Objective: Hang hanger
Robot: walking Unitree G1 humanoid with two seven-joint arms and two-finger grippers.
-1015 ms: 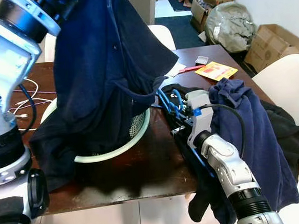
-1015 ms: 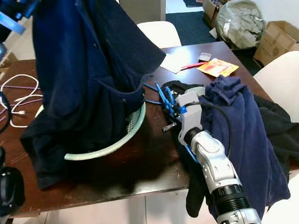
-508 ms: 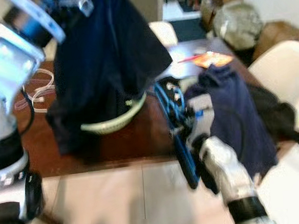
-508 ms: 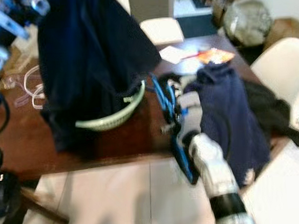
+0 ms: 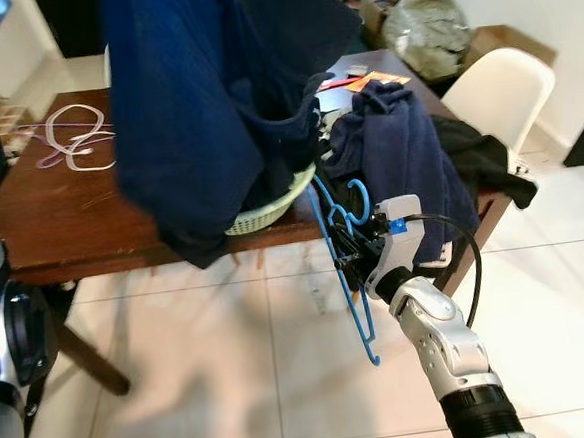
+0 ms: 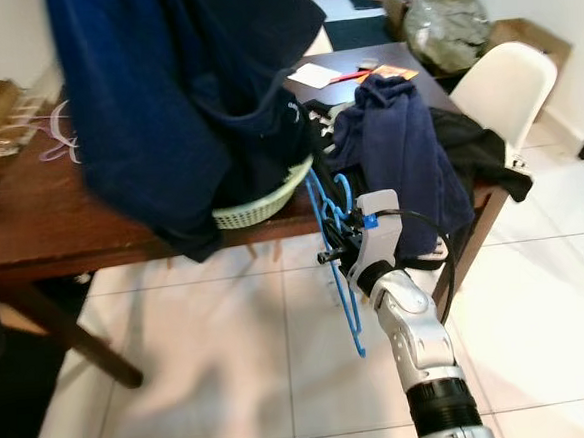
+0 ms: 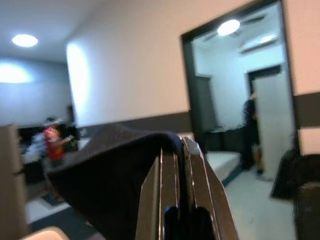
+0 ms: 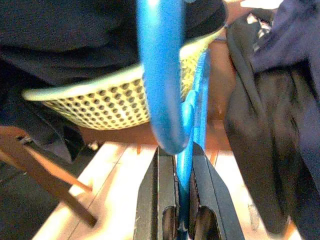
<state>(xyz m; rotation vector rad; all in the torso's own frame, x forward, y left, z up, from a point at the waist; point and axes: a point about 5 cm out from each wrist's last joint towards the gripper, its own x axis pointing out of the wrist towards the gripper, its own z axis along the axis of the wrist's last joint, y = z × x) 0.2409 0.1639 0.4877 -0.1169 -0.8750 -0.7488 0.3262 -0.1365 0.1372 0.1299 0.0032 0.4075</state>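
Note:
My right gripper (image 5: 351,243) is shut on a blue plastic hanger (image 5: 349,293), which hangs over the tiled floor just in front of the table's edge. In the right wrist view the hanger (image 8: 176,120) sits pinched between the black fingers (image 8: 157,200). A dark navy garment (image 5: 203,95) hangs from high up on the left, draping down into a pale green basket (image 5: 272,212). In the left wrist view my left gripper (image 7: 176,160) is shut on the garment's dark cloth (image 7: 110,175).
A brown wooden table (image 5: 61,210) holds white cables (image 5: 71,144), papers and a heap of blue and black clothes (image 5: 398,151). A white chair (image 5: 498,89) stands at the right. Cardboard boxes and a stuffed bag (image 5: 424,24) lie beyond. White floor tiles (image 5: 213,385) stretch in front.
The view has pulled back from the table, which now sits farther off with floor in front. The right gripper with the hanger has come off the tabletop and now hangs over the floor.

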